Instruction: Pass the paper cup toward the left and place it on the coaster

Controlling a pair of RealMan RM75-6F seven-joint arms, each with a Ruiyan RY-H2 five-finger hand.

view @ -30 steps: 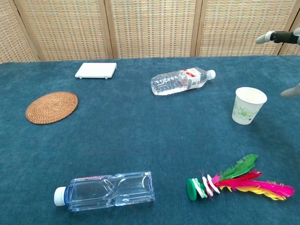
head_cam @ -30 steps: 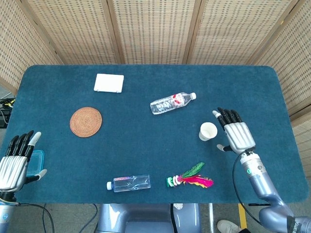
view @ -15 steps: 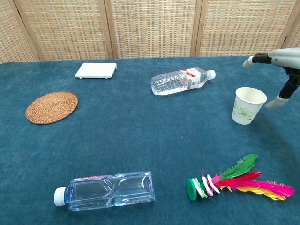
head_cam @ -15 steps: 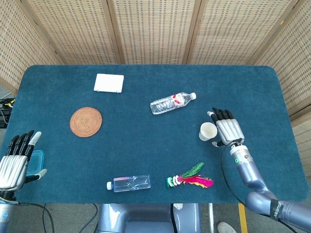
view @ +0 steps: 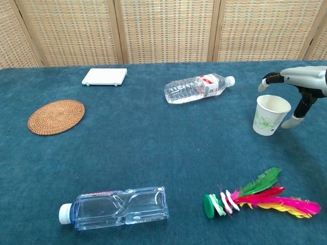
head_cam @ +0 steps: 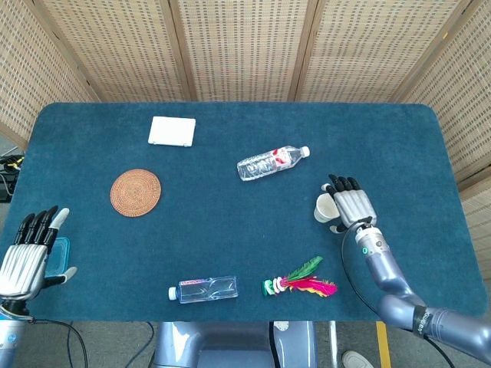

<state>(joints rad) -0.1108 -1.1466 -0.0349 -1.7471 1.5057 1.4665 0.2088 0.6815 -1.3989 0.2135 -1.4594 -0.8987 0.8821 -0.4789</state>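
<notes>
Nearest the paper cup (view: pixel 271 115), my right hand (view: pixel 301 87) has closed in over the last second: fingers spread around the upright cup, thumb beside its base, not yet gripping, so the grasp comes next. In front of the cup lies a feathered shuttlecock (view: pixel 260 196); beyond it a lying water bottle (view: pixel 196 88). Far left, the coaster (head_cam: pixel 136 192); my left hand (head_cam: pixel 27 257) waits spread, holding nothing.

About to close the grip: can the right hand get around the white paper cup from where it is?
Probably yes. The right hand sits open right beside the upright white paper cup, fingers spread on either side, and nothing stands between them.
</notes>
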